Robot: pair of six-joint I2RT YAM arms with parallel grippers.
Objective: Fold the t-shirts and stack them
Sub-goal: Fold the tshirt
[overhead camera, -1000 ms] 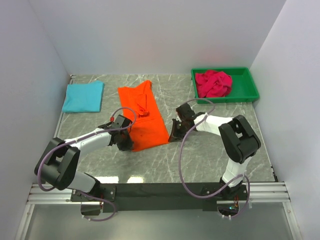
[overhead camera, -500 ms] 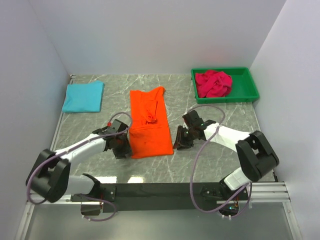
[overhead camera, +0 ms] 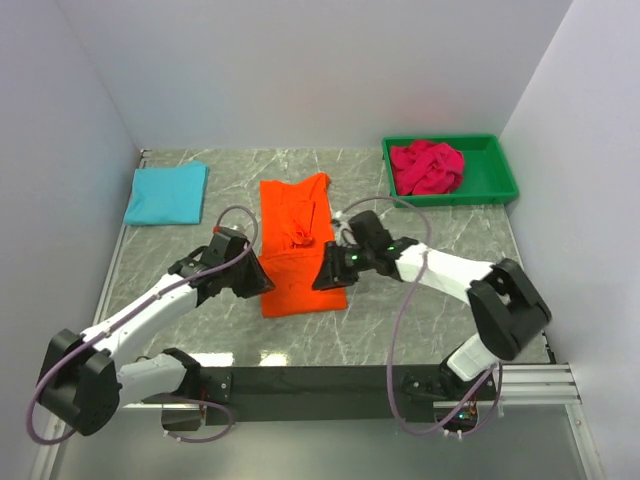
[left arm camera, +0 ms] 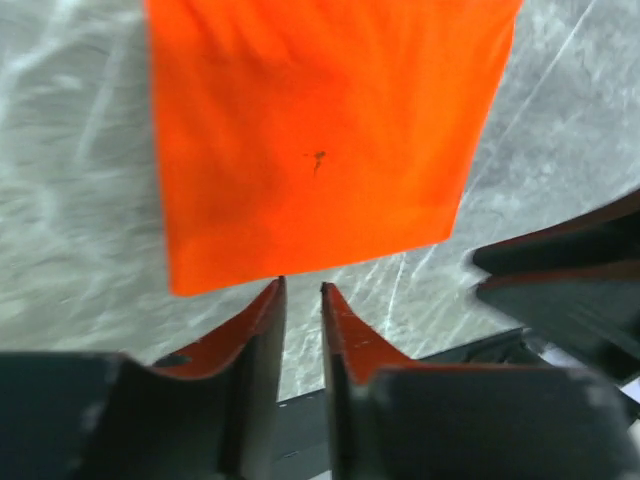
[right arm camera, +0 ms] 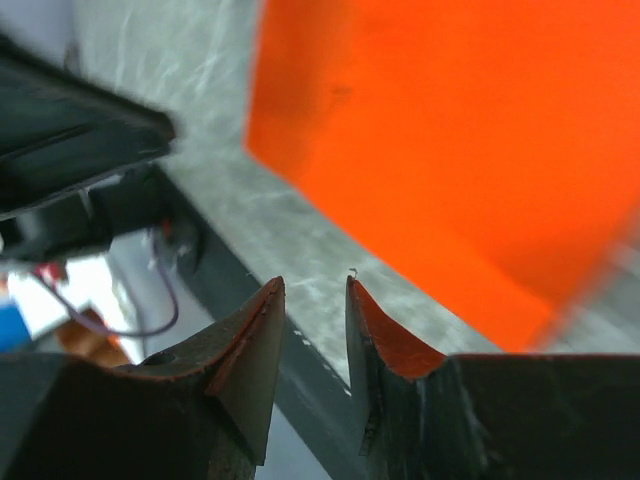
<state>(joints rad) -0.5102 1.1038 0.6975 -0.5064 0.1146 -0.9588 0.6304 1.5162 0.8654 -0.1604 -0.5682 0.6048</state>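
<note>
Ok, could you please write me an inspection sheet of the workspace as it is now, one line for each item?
Surface: grey marbled table, nothing spilled that I can see.
Job's things: orange t-shirt lies flat in the middle, folded to a long strip, rumpled in its far half; turquoise t-shirt folded, far left; crimson-pink t-shirt crumpled in the green bin, far right.
Clutter: nothing seen.
Grippers: left gripper and right gripper each open by a narrow gap, empty, at the near end of the orange t-shirt, one on each side.
Cables: purple cables loop loosely off both arms.
Surroundings: plain white walls on three sides.
</note>
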